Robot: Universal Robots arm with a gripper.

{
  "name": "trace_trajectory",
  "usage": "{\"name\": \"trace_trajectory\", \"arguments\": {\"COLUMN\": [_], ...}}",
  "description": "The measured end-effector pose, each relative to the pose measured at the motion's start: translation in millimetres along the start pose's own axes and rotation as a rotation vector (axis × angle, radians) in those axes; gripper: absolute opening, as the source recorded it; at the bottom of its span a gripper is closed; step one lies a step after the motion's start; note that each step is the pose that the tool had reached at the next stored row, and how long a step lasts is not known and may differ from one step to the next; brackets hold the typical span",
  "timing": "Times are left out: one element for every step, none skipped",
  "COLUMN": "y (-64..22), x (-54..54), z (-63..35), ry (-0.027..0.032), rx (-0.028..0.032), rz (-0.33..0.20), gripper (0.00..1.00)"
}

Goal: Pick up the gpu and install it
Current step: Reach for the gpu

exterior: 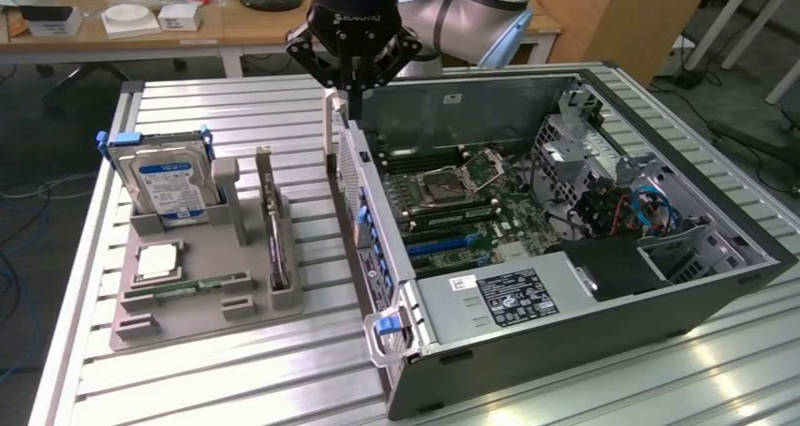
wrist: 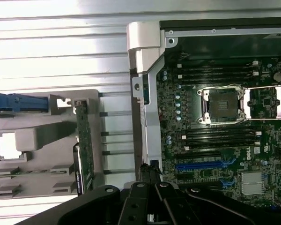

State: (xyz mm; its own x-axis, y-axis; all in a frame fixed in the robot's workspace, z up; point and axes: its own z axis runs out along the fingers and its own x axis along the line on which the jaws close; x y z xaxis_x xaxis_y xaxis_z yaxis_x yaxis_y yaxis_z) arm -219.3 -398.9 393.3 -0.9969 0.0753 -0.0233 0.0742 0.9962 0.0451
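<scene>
Lab benches in bg, ribbed alu table [exterior: 225, 379] up front w/ open PC case [exterior: 563, 351] lying on its side, mobo exposed. gpu [exterior: 274, 231] not picked up yet: it stands on edge in a slot of the grey tray [exterior: 231, 257] just beside the case, on the exterior view's left of it. HDD [exterior: 169, 187] sits in the same tray, further from the case. Gripper [exterior: 355, 94] hangs over the case wall nearest the tray, fingers clenched together w/ nothing between them, well apart from the gpu. Handling, my read: light, stiff PCB but fragile (components, edge connector), so no hard squeeze or flex. Best hold is prob the exposed top edge mid-length. Thin board edges could slip. Looks: slim rect card, green board, dark face, pale metal bracket at one end.
</scene>
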Motion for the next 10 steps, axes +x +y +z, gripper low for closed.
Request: {"name": "trace_trajectory", "arguments": {"y": [-0.1, -0.2, -0.3, -0.4, -0.5, -0.6, -0.7, -0.8, -0.9, -0.9], "x": [1.3, 2.7, 4.0, 5.3, 6.6, 7.8, 9.1, 10.3, 11.5, 12.6], "z": [-0.1, -0.1, -0.1, -0.2, -0.2, -0.2, -0.3, -0.3, -0.3, -0.4], "ry": [0.0000, 0.0000, 0.0000, 0.0000, 0.0000, 0.0000, 0.0000, 0.0000, 0.0000, 0.0001], "rx": [0.0000, 0.0001, 0.0000, 0.0000, 0.0000, 0.0000, 0.0000, 0.0000, 0.0001, 0.0000], "rz": [0.000, 0.000, 0.000, 0.000, 0.000, 0.000, 0.000, 0.000, 0.000, 0.000], "gripper": [0.10, 0.10, 0.10, 0.10, 0.10, 0.10, 0.10, 0.10, 0.10, 0.10]}}
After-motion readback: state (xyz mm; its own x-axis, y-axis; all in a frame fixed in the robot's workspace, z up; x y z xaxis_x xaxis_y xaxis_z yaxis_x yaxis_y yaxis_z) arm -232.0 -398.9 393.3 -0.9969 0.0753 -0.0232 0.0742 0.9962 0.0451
